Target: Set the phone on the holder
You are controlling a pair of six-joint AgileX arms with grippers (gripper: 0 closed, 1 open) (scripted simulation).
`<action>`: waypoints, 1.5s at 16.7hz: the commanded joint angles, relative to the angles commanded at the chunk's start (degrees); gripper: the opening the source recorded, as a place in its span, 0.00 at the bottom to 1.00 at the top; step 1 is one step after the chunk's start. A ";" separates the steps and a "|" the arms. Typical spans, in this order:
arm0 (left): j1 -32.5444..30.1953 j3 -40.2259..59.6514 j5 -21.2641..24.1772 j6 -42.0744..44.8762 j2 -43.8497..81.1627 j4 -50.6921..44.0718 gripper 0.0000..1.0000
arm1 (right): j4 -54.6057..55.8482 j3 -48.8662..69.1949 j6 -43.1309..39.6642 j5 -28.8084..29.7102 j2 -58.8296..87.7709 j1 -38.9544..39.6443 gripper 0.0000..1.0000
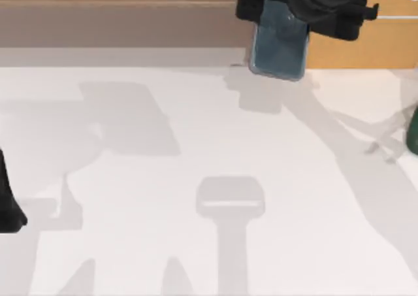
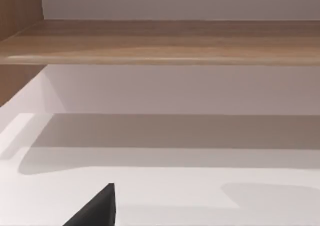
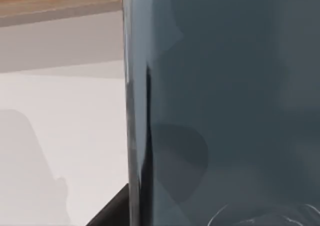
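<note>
The right gripper (image 1: 277,15) is clamped on the phone (image 1: 279,48), holding it in the air above the table's (image 1: 196,146) far edge. No holder is evident below; a loose grip could drop the phone. The left arm (image 1: 10,198) sits parked at the table's left; whether its claw is apart or together, I cannot tell.
</note>
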 joint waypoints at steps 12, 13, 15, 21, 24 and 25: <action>0.00 0.00 0.00 0.00 0.00 0.00 1.00 | 26.76 -33.92 -6.90 17.12 -25.54 -9.31 0.00; 0.00 0.00 0.00 0.00 0.00 0.00 1.00 | 28.67 -36.58 -7.34 18.77 -26.81 -9.93 0.00; 0.00 0.00 0.00 0.00 0.00 0.00 1.00 | 32.21 -41.56 -8.13 21.92 -28.99 -11.07 0.00; 0.00 0.00 0.00 0.00 0.00 0.00 1.00 | 39.61 -52.64 -9.79 28.74 -33.22 -13.51 0.00; 0.00 0.00 0.00 0.00 0.00 0.00 1.00 | 41.17 -55.20 -10.18 30.31 -34.02 -14.06 0.00; 0.00 0.00 0.00 0.00 0.00 0.00 1.00 | 41.36 -55.52 -10.23 30.50 -34.11 -14.13 0.00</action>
